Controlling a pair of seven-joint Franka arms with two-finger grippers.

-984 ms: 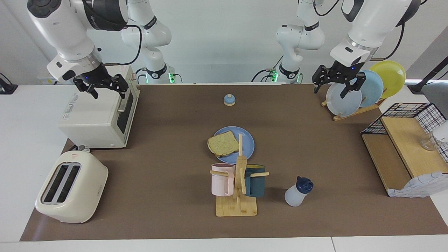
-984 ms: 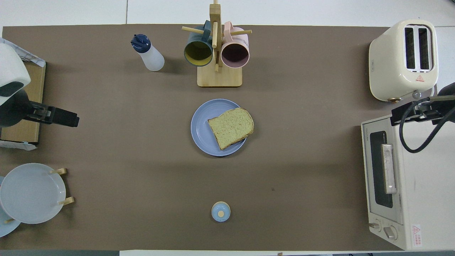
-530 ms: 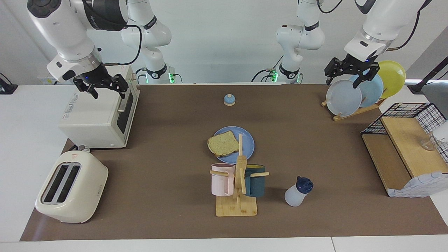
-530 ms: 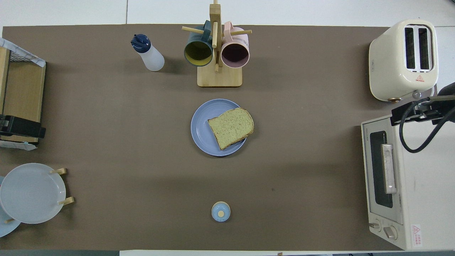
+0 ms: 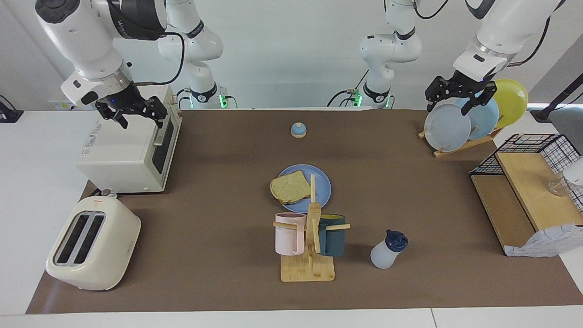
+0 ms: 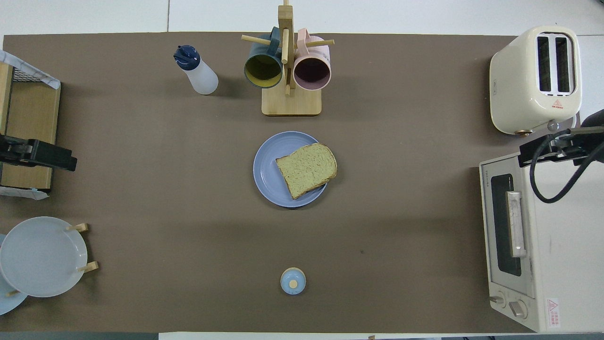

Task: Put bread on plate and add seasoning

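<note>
Square bread [image 5: 290,187] on round blue plate [image 5: 321,184], capped plastic bottle [image 5: 386,250] upright beside wooden mug rack [image 5: 310,246], left tool [image 5: 459,96] fingers apart by wooden shelf, right tool [image 5: 133,114] fingers apart over oven [image 5: 127,150].

Square tan slice of bread [image 6: 307,169] resting on round light blue plate [image 6: 267,174], overhanging its rim toward cream oven [image 6: 514,245].

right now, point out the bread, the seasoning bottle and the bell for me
bread [image 6: 306,169], overhead view, middle of the slice's top face
seasoning bottle [image 5: 383,256], facing view, whitish body below the dark blue cap
bell [image 6: 293,280], overhead view, blue dome beside its tan knob
</note>
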